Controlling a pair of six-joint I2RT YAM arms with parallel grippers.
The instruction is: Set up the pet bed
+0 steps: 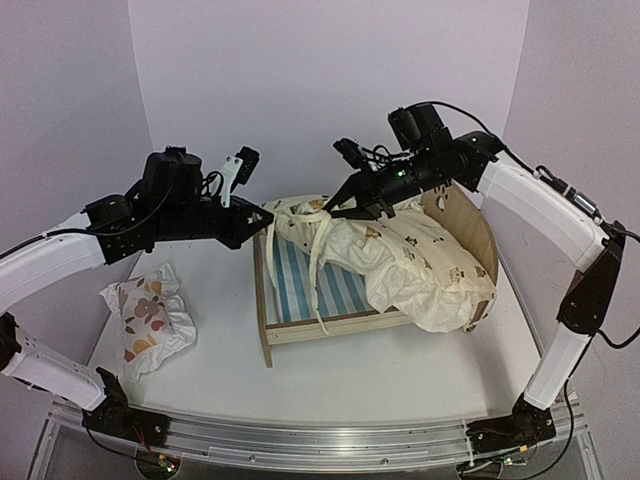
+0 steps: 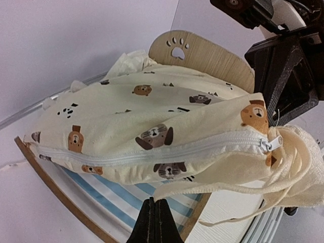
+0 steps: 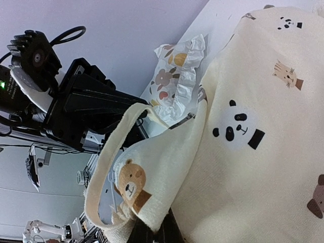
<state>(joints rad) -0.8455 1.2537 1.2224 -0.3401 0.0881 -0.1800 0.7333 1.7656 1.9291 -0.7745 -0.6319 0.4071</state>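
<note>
Pinching a fold of the cushion (image 1: 420, 262) at its upper left end, the right fingers (image 1: 330, 207) are closed on the cream animal-print fabric, which bunches around their tips in the right wrist view. The left fingers (image 2: 154, 212) are closed on a cream tie at their tips. They hover just beside the cushion's left corner, over the striped base and below the cushion's zipped side (image 2: 152, 152).

The pet bed (image 1: 300, 290) stands in the middle of the worktop (image 1: 380, 372), between the two arms, with its arched headboard (image 1: 478, 228) to the right. The cushion lies heaped on the right part of the bed against the headboard and spills over the near rail there. The blue-and-white stripes on the left are uncovered. A long tie (image 1: 318, 268) trails from the cushion across the stripes.

A small white pillow (image 1: 148, 318) with orange-brown prints lies crumpled on the worktop to the left, apart from the bed and beneath the left arm.
</note>
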